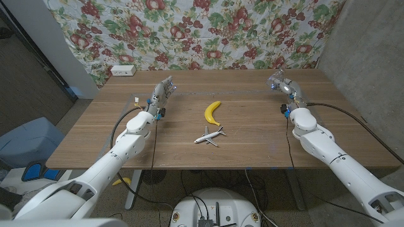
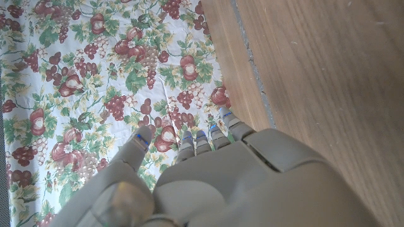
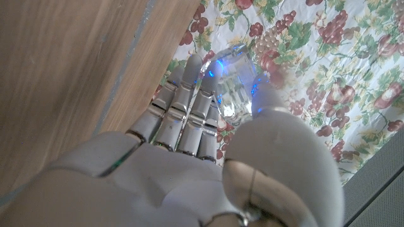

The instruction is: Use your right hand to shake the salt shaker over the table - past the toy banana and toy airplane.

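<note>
Nearest the robot on the wooden table (image 1: 252, 148), the toy airplane (image 1: 209, 135) lies at centre, white with dark trim. Just beyond it, apart from it, lies the yellow toy banana (image 1: 213, 112), curved, its length running away from the robot.

Further out on the left side, the left hand (image 1: 162, 93) stands on edge over the table. In the left wrist view its fingers (image 2: 203, 140) lie close together and extended, thumb set apart, holding nothing.

Toward the far right corner, the right hand (image 1: 283, 85) is raised above the tabletop. The right wrist view shows its fingers (image 3: 189, 94) and thumb closed around the salt shaker (image 3: 235, 85), a clear glass item. The shaker is thus off the table, past banana and airplane.

Behind the table hangs a floral cloth (image 1: 208, 31); a white box (image 1: 122, 70) sits at its foot on the left.
</note>
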Robot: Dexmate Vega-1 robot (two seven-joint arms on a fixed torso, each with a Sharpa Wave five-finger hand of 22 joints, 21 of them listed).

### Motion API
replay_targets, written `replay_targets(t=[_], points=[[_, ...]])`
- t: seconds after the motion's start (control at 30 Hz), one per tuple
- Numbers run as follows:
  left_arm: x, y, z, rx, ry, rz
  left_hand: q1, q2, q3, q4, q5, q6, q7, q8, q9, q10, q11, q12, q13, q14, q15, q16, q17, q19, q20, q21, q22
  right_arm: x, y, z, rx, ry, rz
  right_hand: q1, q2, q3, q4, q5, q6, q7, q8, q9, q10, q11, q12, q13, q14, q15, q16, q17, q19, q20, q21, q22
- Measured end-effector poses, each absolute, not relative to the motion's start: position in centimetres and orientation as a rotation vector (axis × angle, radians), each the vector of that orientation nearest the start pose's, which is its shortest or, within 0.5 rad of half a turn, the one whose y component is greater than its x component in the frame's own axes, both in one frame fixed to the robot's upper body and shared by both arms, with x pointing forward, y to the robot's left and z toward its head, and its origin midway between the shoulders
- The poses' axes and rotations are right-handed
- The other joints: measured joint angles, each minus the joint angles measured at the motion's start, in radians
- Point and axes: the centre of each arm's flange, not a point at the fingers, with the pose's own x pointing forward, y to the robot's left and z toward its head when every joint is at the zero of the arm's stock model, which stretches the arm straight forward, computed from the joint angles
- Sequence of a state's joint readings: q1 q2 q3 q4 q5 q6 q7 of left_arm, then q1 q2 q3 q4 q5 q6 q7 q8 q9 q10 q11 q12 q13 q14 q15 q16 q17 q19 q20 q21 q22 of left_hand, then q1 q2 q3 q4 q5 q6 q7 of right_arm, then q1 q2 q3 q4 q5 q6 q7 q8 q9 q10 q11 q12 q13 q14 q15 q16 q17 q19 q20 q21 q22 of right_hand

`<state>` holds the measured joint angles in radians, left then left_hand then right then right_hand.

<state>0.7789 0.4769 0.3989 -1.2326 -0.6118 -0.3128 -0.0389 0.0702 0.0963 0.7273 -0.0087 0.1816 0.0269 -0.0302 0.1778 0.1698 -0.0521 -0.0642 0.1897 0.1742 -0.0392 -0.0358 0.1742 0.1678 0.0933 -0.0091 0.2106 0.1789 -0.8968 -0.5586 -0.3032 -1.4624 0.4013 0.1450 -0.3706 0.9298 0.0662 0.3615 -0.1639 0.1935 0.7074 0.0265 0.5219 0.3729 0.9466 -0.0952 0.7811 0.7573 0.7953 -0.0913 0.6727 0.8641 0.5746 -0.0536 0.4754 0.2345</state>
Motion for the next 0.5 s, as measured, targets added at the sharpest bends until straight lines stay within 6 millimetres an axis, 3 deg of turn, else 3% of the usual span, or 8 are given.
replay_targets(t=[0.5], points=[[66.60, 27.91, -1.59, -0.013, -0.610, -0.214, 0.000, 0.000, 0.000, 0.000, 0.000, 0.000, 0.000, 0.000, 0.000, 0.000, 0.000, 0.000, 0.000, 0.000, 0.000, 0.000, 0.000, 0.000, 0.000, 0.000, 0.000, 63.20, -33.53, -0.63, -0.038, -0.638, -0.172, 0.000, 0.000, 0.000, 0.000, -0.001, 0.000, 0.000, 0.004, 0.001, 0.000, 0.000, 0.000, 0.000, 0.000, 0.000, -0.008, 0.014, -0.007, 0.000, 0.010, 0.000]])
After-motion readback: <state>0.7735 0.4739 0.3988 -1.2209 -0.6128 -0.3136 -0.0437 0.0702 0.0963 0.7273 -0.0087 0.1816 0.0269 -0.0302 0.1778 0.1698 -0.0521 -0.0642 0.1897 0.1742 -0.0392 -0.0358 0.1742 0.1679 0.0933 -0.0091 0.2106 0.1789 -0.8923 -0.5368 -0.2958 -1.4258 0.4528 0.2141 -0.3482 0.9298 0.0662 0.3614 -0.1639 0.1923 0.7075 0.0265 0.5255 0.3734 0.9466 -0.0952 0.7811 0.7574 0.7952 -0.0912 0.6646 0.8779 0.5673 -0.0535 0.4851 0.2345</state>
